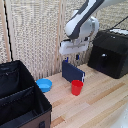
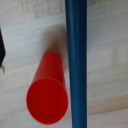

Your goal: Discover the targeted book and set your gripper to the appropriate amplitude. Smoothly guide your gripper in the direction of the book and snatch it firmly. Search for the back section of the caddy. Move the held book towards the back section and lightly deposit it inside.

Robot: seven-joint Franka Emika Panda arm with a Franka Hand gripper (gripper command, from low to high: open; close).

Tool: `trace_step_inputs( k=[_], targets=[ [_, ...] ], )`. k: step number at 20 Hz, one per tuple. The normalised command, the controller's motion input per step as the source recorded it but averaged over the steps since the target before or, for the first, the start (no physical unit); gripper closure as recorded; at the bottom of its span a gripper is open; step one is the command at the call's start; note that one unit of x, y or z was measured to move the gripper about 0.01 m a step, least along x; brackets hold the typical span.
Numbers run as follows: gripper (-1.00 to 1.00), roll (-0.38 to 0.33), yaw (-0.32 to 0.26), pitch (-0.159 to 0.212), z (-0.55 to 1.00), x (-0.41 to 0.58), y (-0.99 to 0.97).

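The book (image 1: 73, 72) is a thin dark navy-blue hardcover standing upright on its edge on the wooden table, just behind the red cup (image 1: 76, 87). My gripper (image 1: 70, 57) hangs directly above the book's top edge, and its jaws look spread apart with nothing in them. In the wrist view the book's edge (image 2: 76, 60) runs as a blue strip through the middle, with the red cup (image 2: 47, 95) beside it. The black fabric caddy (image 1: 44, 102) stands at the exterior view's left. Its back section (image 1: 12, 77) lies beyond the divider and looks empty.
A blue bowl (image 1: 44, 85) sits on the table between the caddy and the book. A black hard-shelled appliance (image 1: 110, 52) stands at the exterior view's right. A reed screen forms the backdrop behind the arm.
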Motion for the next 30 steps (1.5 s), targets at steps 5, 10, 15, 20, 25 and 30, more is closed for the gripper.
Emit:
trace_step_inputs(
  k=[5, 10, 15, 20, 25, 30],
  targets=[
    [-1.0, -0.055, 0.126, 0.054, -0.3, 0.267, -0.25],
    [-1.0, -0.081, 0.089, 0.06, -0.24, 0.227, -0.13],
    [1.0, -0.099, -0.08, 0.106, -0.05, 0.07, 0.14],
    [1.0, -0.062, -0.031, 0.053, -0.04, 0.055, 0.17],
    [1.0, -0.075, 0.012, 0.0, 0.0, 0.005, 0.1],
    [1.0, -0.11, 0.003, -0.004, 0.31, 0.003, -0.12]
  ],
)
